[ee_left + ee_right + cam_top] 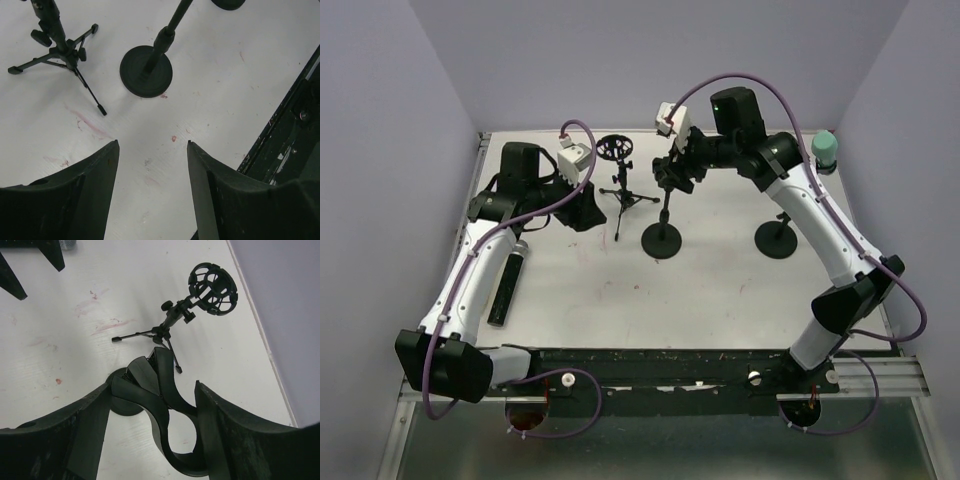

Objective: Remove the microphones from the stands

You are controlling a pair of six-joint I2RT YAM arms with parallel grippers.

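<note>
While looking down from above, found the microphone point(506, 290) clear of the stand point(663, 238): a long, matte black bar with a silvery tip, lying flat on the white, pink-smeared surface point(720, 290) beside the left arm. Saw the right end effector point(154, 383) released, dull black fingers spread either side of the empty, smooth U-shaped clip point(172, 405) atop that round-based stand. Found the left end effector point(152, 142) released too, gripping nothing, above the scuffed surface near a spindly tripod point(67, 52).
</note>
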